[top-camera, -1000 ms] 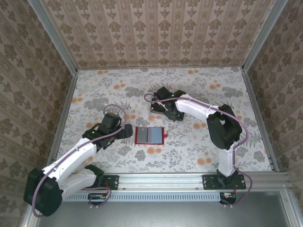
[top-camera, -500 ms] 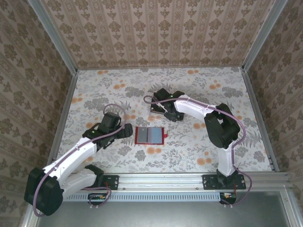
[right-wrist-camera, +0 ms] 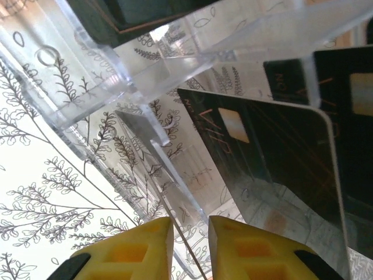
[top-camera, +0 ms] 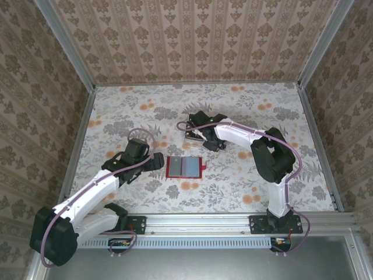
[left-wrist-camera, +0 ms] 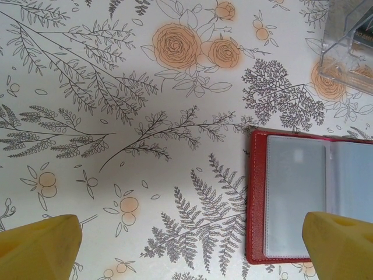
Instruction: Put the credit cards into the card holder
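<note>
Surface [top-camera: 116, 111] w/ floral print, wallpapered walls [top-camera: 192, 41] on 3 sides. Red card holder [top-camera: 184, 167] open flat mid-surface; credit cards [right-wrist-camera: 274, 157] in clear rack [right-wrist-camera: 87, 76] on its far side. Left jaws wide apart by holder; right jaws near-together at rack, can't tell if clamped.

The card holder [left-wrist-camera: 259, 198] is red with greyish clear pockets. White tabletop [left-wrist-camera: 116, 146], printed with grey ferns and orange roses. Black credit card [right-wrist-camera: 274, 151], its lettering perhaps gold. Right claw [right-wrist-camera: 189, 233] is yellow-tipped; walls [top-camera: 198, 41] beige damask.
</note>
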`<action>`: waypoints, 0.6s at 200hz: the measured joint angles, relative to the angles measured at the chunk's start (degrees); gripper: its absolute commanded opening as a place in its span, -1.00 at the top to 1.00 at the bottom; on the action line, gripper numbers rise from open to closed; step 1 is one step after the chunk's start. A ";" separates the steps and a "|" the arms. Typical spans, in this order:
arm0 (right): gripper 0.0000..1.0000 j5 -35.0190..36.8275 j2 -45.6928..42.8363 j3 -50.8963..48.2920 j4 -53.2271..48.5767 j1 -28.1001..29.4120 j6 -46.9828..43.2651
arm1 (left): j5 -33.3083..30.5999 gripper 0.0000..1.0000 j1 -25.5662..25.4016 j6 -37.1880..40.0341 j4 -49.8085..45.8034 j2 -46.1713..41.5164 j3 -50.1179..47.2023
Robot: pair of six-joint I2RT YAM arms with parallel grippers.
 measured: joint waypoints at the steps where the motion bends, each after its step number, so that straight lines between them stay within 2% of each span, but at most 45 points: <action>1: 0.55 0.00 0.00 0.00 0.02 0.00 -0.02 | 0.02 -1.00 0.00 0.00 0.00 -0.02 0.00; 41: 0.65 -2.21 -1.33 -0.96 1.01 0.00 -1.97 | 0.66 -1.00 0.31 0.00 0.57 -0.57 0.00; 120: 0.58 -3.21 -2.93 -1.09 2.19 0.00 -3.69 | 1.11 -1.00 0.31 0.00 1.29 -0.68 0.00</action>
